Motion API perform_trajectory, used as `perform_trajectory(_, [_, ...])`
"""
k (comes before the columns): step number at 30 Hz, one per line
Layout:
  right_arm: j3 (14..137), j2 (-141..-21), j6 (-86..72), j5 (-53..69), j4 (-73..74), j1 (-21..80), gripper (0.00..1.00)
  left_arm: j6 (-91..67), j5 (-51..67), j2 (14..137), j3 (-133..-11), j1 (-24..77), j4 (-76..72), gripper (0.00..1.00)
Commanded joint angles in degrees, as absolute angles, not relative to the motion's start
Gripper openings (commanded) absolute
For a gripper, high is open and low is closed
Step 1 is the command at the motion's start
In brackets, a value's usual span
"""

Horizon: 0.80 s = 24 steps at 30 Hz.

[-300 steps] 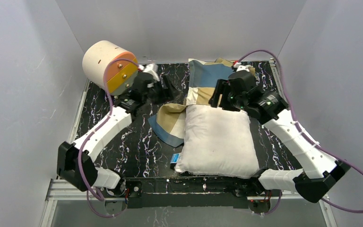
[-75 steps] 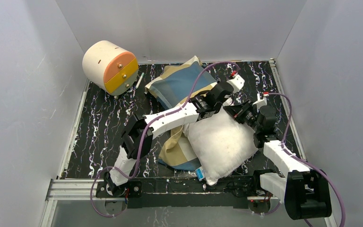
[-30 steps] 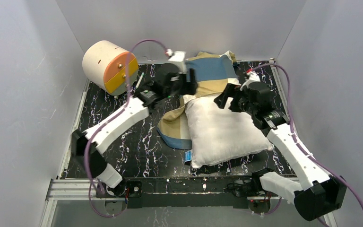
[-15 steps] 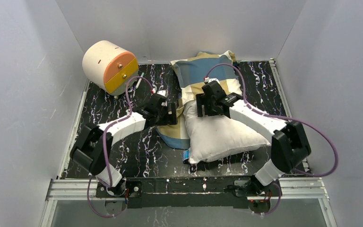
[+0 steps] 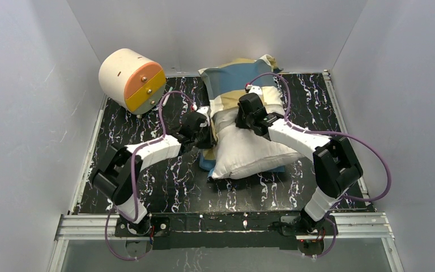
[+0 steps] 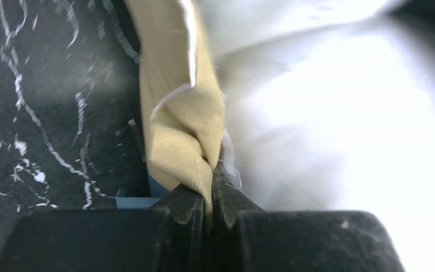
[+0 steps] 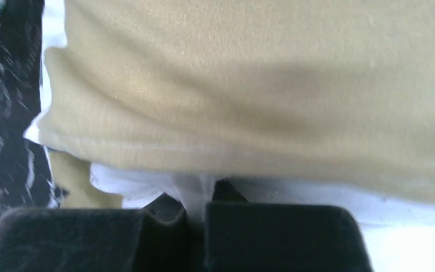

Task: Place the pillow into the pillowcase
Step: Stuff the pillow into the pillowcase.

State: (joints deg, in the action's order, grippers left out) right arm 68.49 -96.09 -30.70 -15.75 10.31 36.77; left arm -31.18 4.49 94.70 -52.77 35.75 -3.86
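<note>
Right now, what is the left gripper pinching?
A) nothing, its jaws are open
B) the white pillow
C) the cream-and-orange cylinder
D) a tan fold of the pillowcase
D: in the left wrist view the left gripper is shut on a tan fold of the pillowcase, with the white pillow just beside it, outside the jaws.

No readable text, labels, numbers or signs in any view.
</note>
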Motion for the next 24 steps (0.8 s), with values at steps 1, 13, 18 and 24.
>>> perform_trajectory(1, [67.77,-98.60,-37.18,-26.31,-18.45,37.37,0.01,-31.98,7.62,84.15,-56.43,41.13,-2.02,0.00])
perform_trajectory(13, [72.56,-103.92,-44.24,-42.87,-29.03,37.70,0.01,-31.65,6.66,78.02,-61.62,51.80,-0.49,0.00])
perform_trajectory(18, [73.72,-103.19,-52.96,-43.75,-26.92,36.09,0.01,-30.81,8.11,77.87,-62.28,54.83,-1.40,0.00])
perform_trajectory(24, [75.11,-101.46,-59.86,-42.68,-25.28,32.70,0.01,-28.93,10.28,74.16,-59.04,58.49,-2.49,0.00])
